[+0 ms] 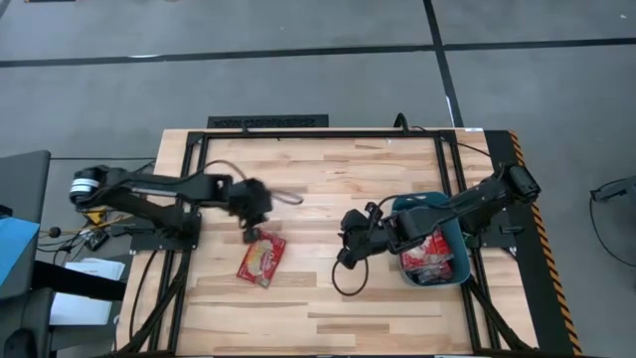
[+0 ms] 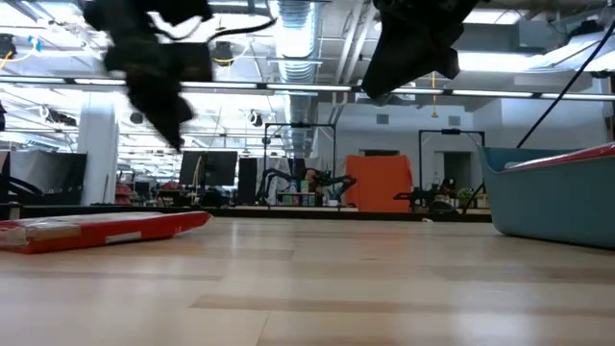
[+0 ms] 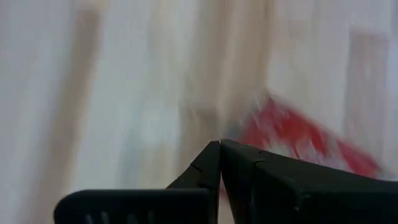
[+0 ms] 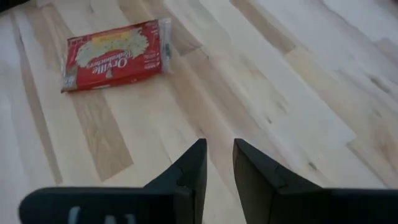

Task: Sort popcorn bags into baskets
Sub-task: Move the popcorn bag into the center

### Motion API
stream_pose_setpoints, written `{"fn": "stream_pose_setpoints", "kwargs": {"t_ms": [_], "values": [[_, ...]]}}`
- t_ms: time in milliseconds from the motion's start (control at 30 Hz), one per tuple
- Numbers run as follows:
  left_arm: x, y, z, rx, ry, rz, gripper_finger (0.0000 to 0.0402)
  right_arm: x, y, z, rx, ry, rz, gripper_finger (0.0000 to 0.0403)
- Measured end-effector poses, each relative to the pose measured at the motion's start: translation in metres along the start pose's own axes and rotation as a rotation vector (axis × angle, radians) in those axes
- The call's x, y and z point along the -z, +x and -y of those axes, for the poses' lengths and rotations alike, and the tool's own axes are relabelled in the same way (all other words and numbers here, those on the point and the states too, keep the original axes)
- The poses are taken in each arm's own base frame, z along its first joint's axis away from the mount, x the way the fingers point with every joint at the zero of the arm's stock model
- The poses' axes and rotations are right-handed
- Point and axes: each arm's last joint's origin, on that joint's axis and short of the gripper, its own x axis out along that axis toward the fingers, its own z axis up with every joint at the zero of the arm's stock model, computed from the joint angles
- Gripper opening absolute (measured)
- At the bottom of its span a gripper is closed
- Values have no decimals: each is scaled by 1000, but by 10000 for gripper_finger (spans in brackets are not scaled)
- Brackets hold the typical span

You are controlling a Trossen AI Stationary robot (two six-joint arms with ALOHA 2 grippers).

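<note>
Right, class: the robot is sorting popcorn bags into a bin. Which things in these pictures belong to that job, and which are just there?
Part of the job:
- popcorn bag on the table
- popcorn bags in the bin
- blue bin
- left pincer, shut, above the loose bag
- right pincer, slightly open, empty

Just there:
- wooden table
- black frame
- black cable

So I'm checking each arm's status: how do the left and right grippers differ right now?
The left gripper hangs just above the lone popcorn bag on the table; the right gripper hangs over bare wood beside the basket. In the wrist views, the left's fingers meet at the tips, while the right's fingers stand slightly apart. Neither holds anything.
</note>
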Motion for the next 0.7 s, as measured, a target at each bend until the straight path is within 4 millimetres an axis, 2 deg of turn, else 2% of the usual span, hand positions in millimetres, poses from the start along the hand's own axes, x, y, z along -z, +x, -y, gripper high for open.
{"fn": "stream_pose_setpoints", "kwargs": {"t_ms": [200,333,500,700], "values": [[66,1,13,92,-210,-21,0,-2,1,1,13,-5,16,102],[96,10,18,171,-343,54,0,-2,1,2,14,-5,16,103],[117,19,23,208,-425,86,0,-3,2,2,14,2,20,103],[122,22,24,175,-428,112,0,-3,2,2,11,4,23,103]]}}
